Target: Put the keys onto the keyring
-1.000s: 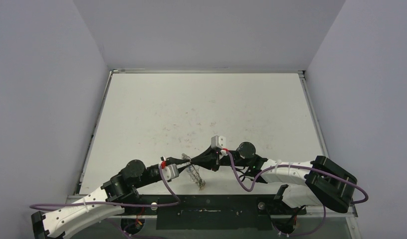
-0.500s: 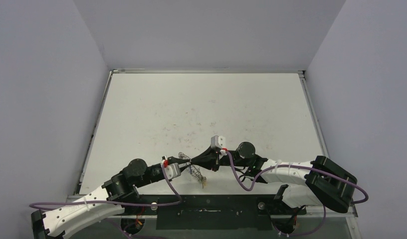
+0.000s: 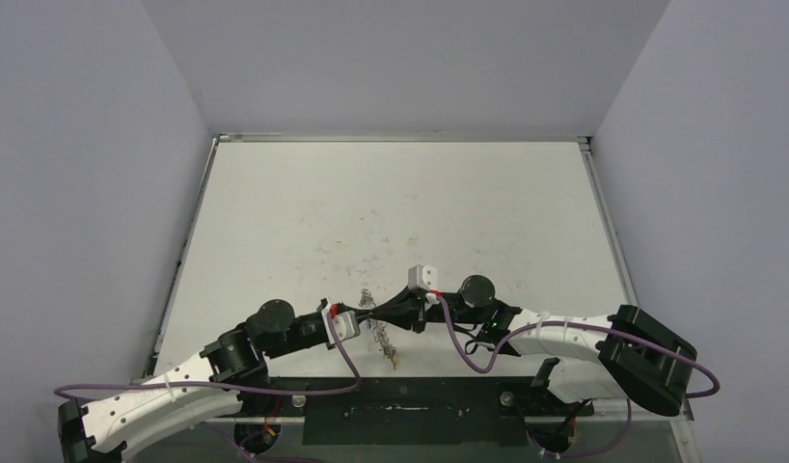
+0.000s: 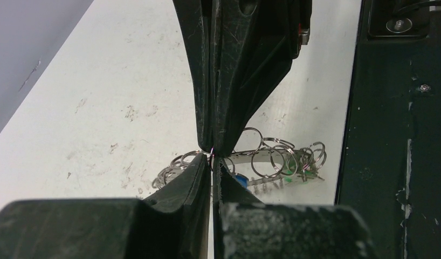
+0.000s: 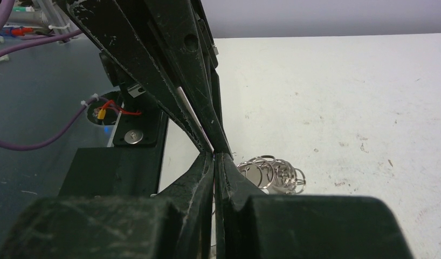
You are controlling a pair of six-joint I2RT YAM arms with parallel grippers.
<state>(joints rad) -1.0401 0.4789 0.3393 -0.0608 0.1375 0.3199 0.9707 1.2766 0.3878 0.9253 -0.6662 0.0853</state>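
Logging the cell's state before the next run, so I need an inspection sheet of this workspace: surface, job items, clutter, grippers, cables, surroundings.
Surface: white table, scuffed and speckled.
Job's things: keyring edged with small wire loops, near the front edge; keys at it, a blue tag and a green tag showing.
Clutter: nothing seen.
Grippers: left gripper and right gripper both shut, tip to tip over the keyring; whether a loop is pinched cannot be told.
Cables: purple cables looped along both arms.
Surroundings: grey walls on three sides; black base plate at the near edge.
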